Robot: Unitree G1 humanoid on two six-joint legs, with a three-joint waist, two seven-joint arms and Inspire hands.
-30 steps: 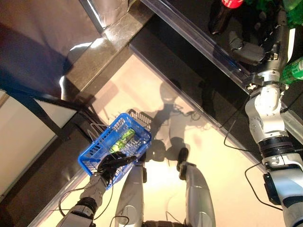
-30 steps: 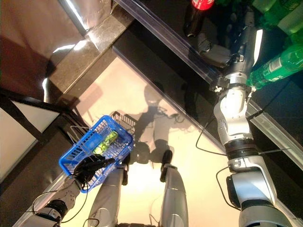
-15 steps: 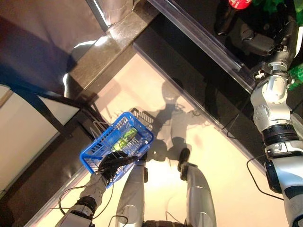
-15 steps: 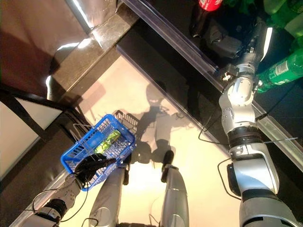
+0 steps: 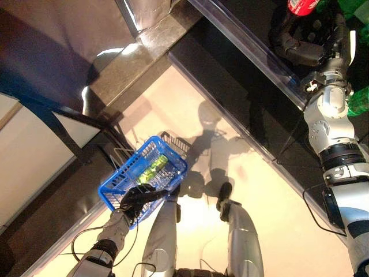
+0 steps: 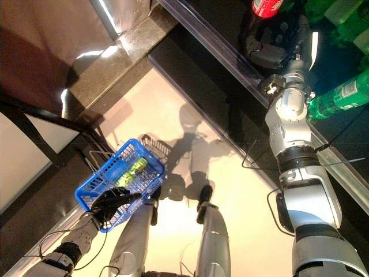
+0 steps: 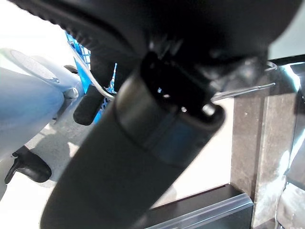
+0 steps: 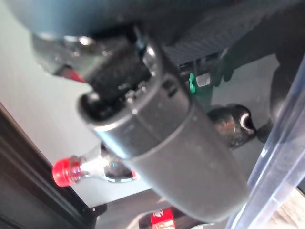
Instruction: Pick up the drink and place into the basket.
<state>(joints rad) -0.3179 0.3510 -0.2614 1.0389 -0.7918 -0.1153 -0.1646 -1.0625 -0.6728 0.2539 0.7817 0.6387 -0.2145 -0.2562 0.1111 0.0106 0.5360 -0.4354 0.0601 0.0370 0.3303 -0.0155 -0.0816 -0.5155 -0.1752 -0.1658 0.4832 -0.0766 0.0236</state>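
- Left eye view: the left hand [image 5: 136, 199] has its fingers curled round the near rim or handle of the blue basket [image 5: 118, 183], held low over the floor, with a yellow-green packet [image 5: 151, 168] lying inside it. The right hand [image 5: 300, 49] is up at the dark shelf [image 5: 242, 40], beside a dark cola bottle with a red label [image 5: 302, 6]; its fingers look bent, but I cannot tell whether they have closed on a drink. Risk, as I judge it: a sideways brush could tip that bottle or its neighbours.
- Right eye view: a green bottle on its side [image 6: 339, 97] lies close to the right forearm. Swinging the arm back could knock it off the shelf.
- Left wrist view: the dark hand fills the frame, with blue mesh and a wire handle [image 7: 97, 86] just past it. If the grip is shallow, the basket may tilt and spill.
- Right wrist view: a red-capped bottle [image 8: 90, 169] shows beyond the hand, apparently not held. Closing too early would miss it.
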